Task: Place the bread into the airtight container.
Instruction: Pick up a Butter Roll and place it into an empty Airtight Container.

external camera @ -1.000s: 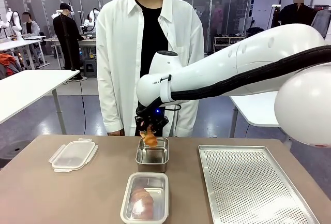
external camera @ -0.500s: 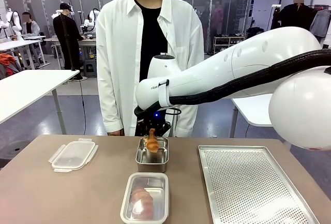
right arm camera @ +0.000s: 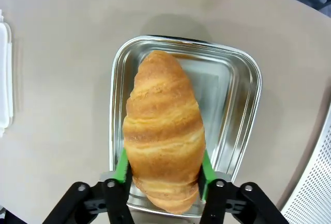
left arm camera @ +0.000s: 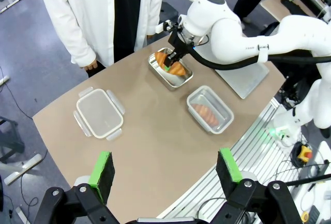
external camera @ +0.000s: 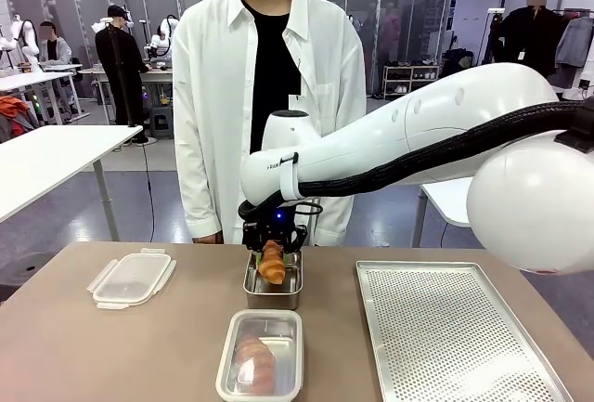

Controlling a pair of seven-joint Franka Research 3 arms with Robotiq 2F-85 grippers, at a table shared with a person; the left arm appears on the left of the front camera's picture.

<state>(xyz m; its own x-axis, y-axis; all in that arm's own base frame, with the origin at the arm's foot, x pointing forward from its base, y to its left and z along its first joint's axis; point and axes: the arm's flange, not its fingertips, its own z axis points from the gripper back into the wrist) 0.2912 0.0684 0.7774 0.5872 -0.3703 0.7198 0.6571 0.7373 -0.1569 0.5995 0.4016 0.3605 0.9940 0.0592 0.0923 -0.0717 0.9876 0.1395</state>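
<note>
Croissant (right arm camera: 164, 131) lies roughly level between the green pads of the right end effector (external camera: 275, 246), low over the open steel container (external camera: 273, 283) at the far middle of the table (external camera: 139, 346); the pads touch its flanks, though how firmly I can't tell. I'd ease the pads apart fully, then lift straight up so the pastry settles flat inside. The left end effector (left arm camera: 164, 175) hovers high with its pads spread wide, carrying nothing. The arm's lettering is too small to read.

Front view: level, across the table (external camera: 111, 346) toward the person. Left wrist: high, oblique, far. Right wrist: close, straight down. All share the steel container (external camera: 273, 288).
</note>
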